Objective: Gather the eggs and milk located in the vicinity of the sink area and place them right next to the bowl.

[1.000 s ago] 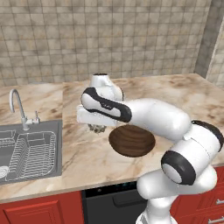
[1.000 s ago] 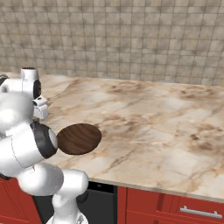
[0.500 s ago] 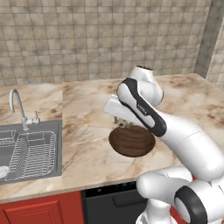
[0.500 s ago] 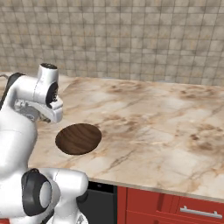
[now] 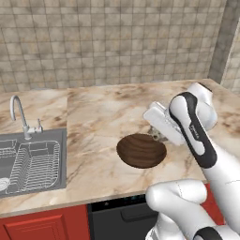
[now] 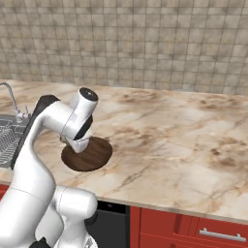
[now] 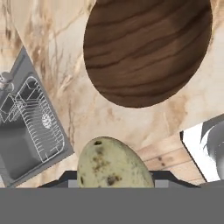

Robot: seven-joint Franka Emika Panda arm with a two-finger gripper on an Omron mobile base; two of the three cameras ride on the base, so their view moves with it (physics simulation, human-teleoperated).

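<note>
The arm has swung further to the right since a moment ago, and the gripper (image 5: 158, 135) now hangs just above the right edge of the bowl (image 5: 140, 150); the sink and the bowl have stayed where they were. In the hand view the egg (image 7: 114, 165) sits right at the bottom, speckled and pale, with the dark finger tips on both sides of it; the gripper is closed around the egg and holds it up in the air. The brown bowl rests on the marble counter (image 5: 103, 117); the sink (image 5: 30, 161) with its wire rack (image 5: 33, 165) and tap (image 5: 18, 115) is well apart, off to the left.
</note>
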